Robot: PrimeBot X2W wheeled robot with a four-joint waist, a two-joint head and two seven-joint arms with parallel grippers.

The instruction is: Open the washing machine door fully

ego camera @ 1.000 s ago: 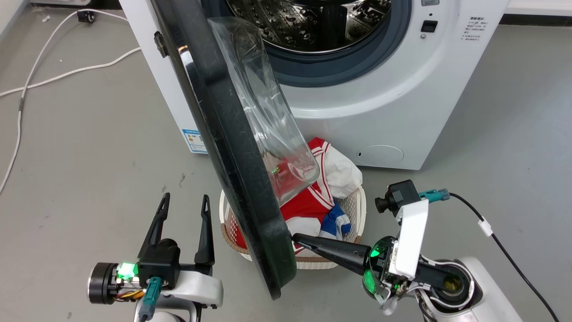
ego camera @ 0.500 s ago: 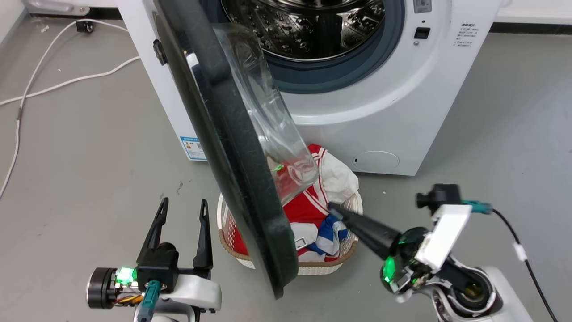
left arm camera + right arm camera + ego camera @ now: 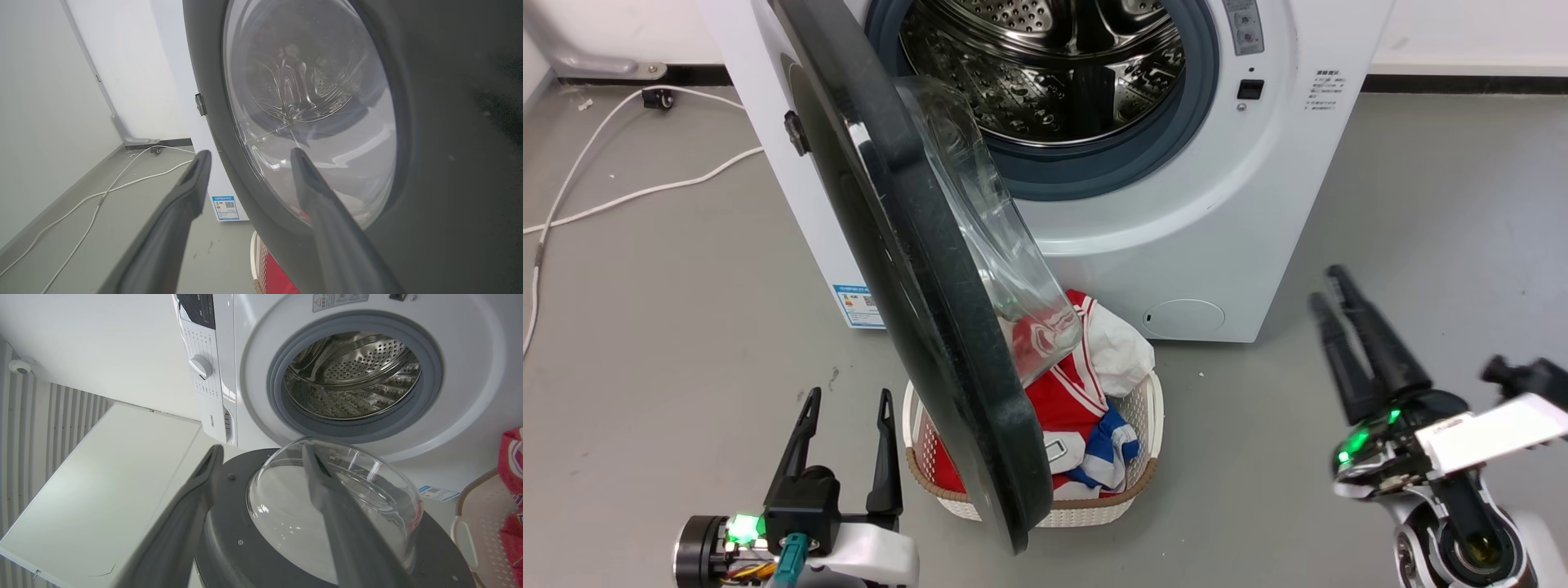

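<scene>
The white washing machine [image 3: 1217, 212] stands at the top, its steel drum [image 3: 1054, 73] exposed. The washing machine door [image 3: 915, 269], a black disc with a clear glass bowl [image 3: 988, 237], hangs swung out edge-on toward me over a basket. My left gripper [image 3: 848, 400] is open at the lower left, beside the door's outer face and apart from it; its wrist view has the door [image 3: 449, 122] close on the right. My right gripper [image 3: 1325, 286] is open at the far right, well clear of the door, pointing at the door's inner side [image 3: 233, 539] and the machine [image 3: 470, 396].
A white woven basket [image 3: 1045, 506] holding red, white and blue clothes [image 3: 1078, 384] sits on the floor under the door, in front of the machine. White cables [image 3: 605, 196] trail across the grey floor at the left. A round filter cap [image 3: 1183, 317] is low on the front.
My right gripper has left the door's lower inner edge and swung right and up, away from it. The head camera has shifted, showing more of the drum. The door's angle looks the same.
</scene>
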